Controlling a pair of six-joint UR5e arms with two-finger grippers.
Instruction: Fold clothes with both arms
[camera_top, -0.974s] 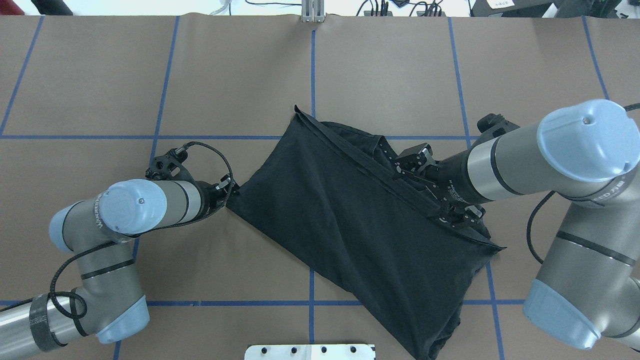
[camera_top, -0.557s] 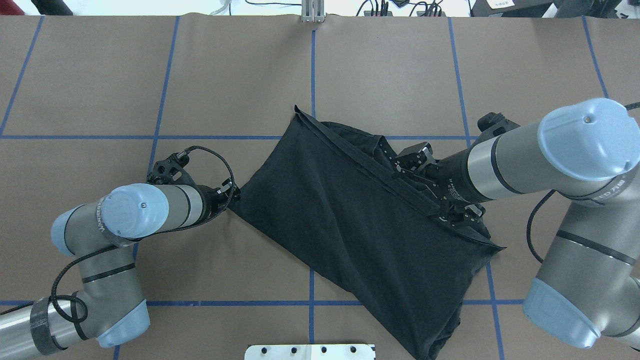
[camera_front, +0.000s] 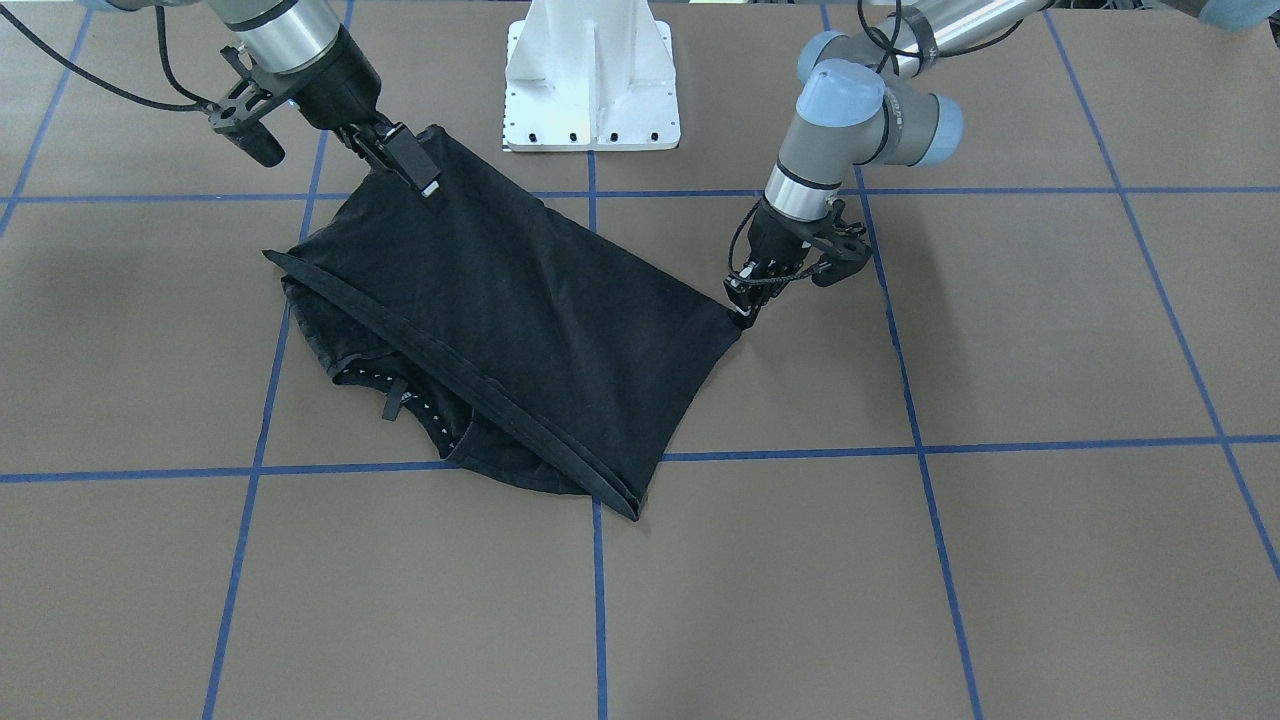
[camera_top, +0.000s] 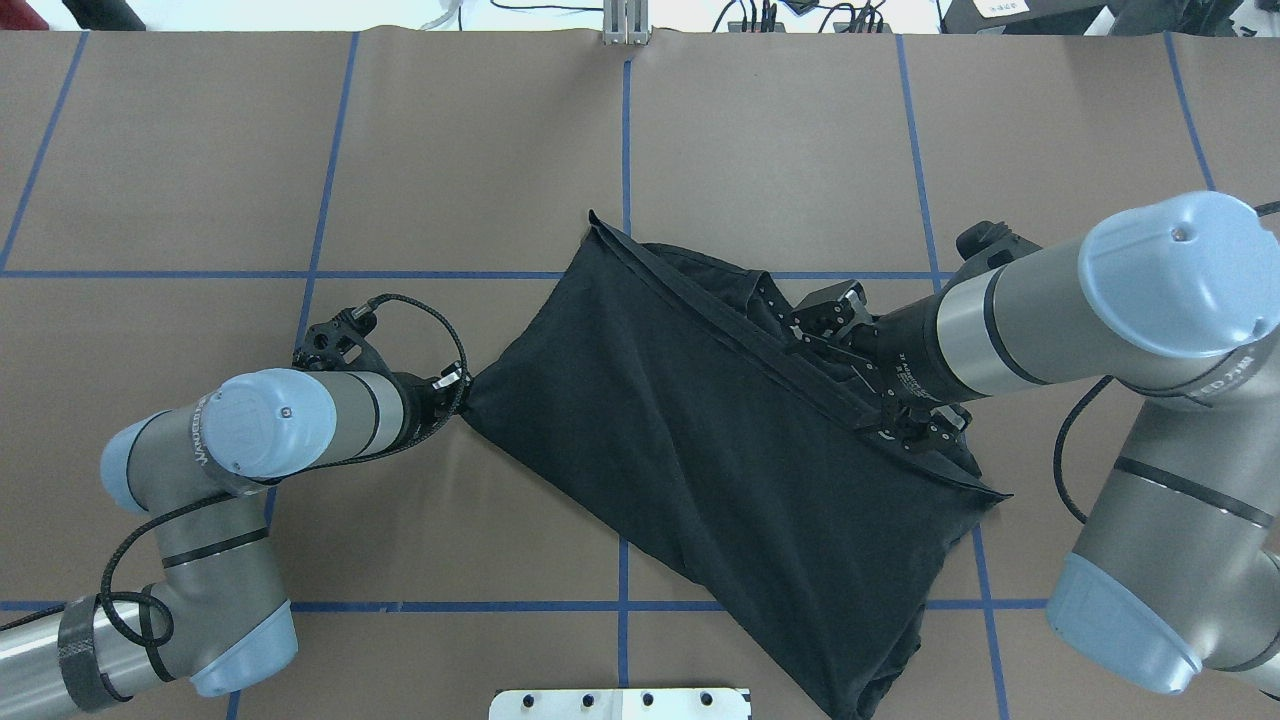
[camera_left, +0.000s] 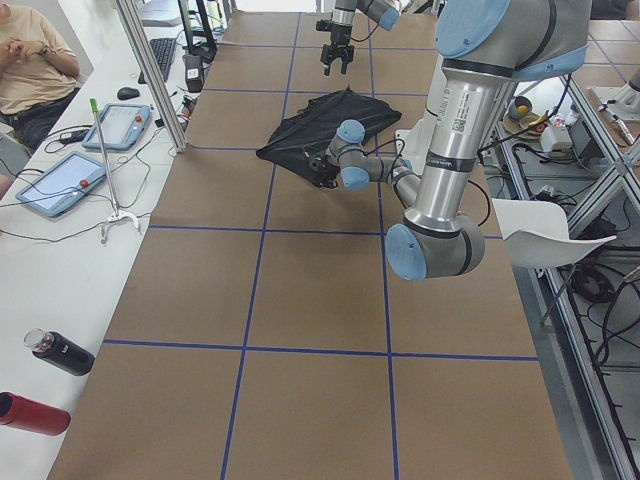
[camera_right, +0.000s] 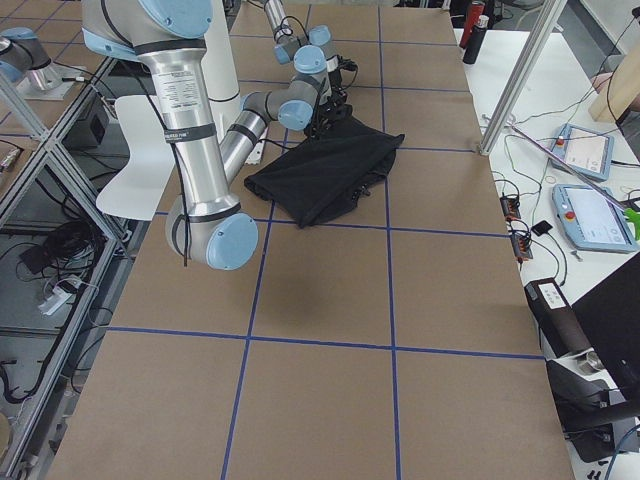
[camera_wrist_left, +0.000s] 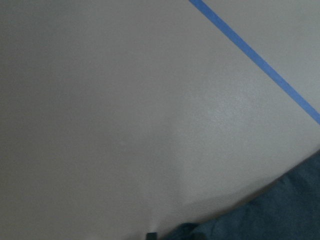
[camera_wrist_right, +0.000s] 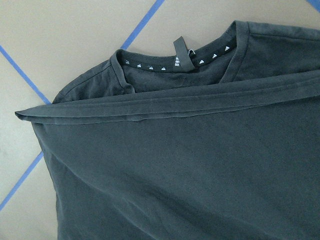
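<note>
At T-shirt (camera_top: 700, 450) corner, left gripper (camera_top: 462, 383) apparently pinching fabric; right gripper (camera_front: 420, 172) grip unclear.

A: Black T-shirt (camera_top: 700, 440), soft matt cloth, stitched hem, woven collar tape.

B: Brown table cover (camera_top: 480, 150) looks like matt paper, with smooth blue tape lines (camera_top: 625, 130). The silver arm tubes (camera_top: 1030, 310) have a satin metal sheen.

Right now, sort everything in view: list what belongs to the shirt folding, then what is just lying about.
Part of the job:
- black T-shirt, folded over on the table
- left gripper, at the shirt's corner
- right gripper, above the shirt

Just lying about:
- two tablets on the side bench
- black bottle and red bottle
- white pedestal base
</note>
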